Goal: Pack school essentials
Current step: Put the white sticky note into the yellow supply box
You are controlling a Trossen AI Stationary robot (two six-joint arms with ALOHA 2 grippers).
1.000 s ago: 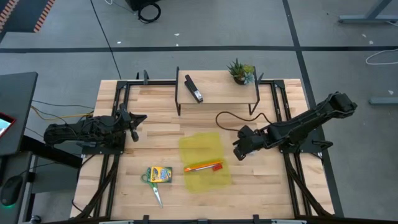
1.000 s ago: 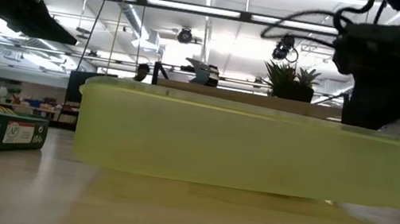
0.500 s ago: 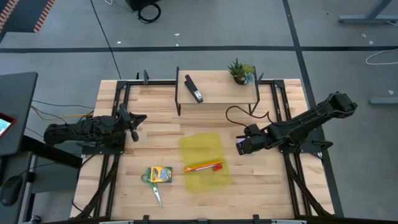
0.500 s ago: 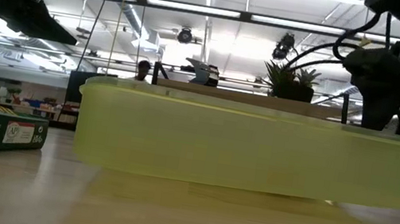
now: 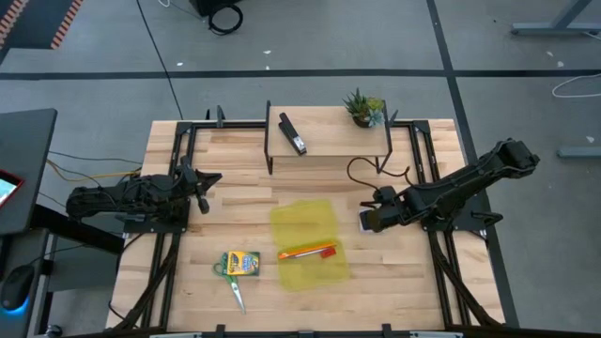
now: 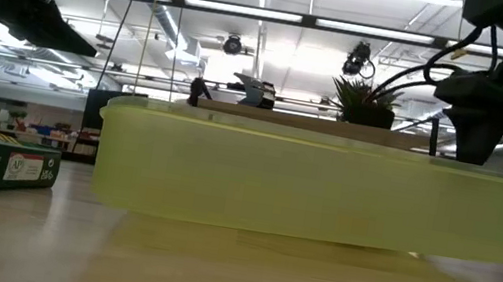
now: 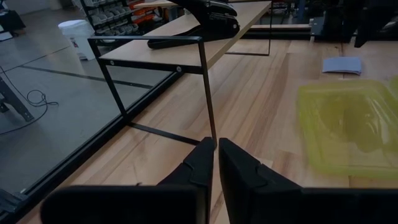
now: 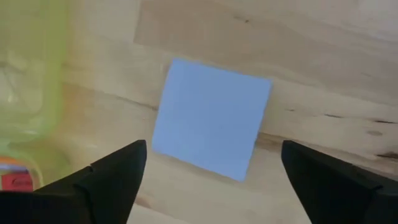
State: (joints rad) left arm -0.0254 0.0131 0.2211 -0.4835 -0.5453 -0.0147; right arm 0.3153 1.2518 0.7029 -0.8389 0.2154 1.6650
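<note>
R gripper spread wide above lavender-blue notepad, holding nothing, just right of yellow tray. L gripper pressed together, empty, far left.

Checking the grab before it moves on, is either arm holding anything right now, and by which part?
Nothing is held. The right gripper hangs open over the notepad, fingers apart, not touching. The left gripper is shut and empty.

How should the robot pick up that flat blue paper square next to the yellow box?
Probably by two opposite edges, from straight above. The notepad lies flat on the table, so only its thin edges give a hold. The right gripper hangs over it, fingers open wider than the pad, beside the yellow case.
</note>
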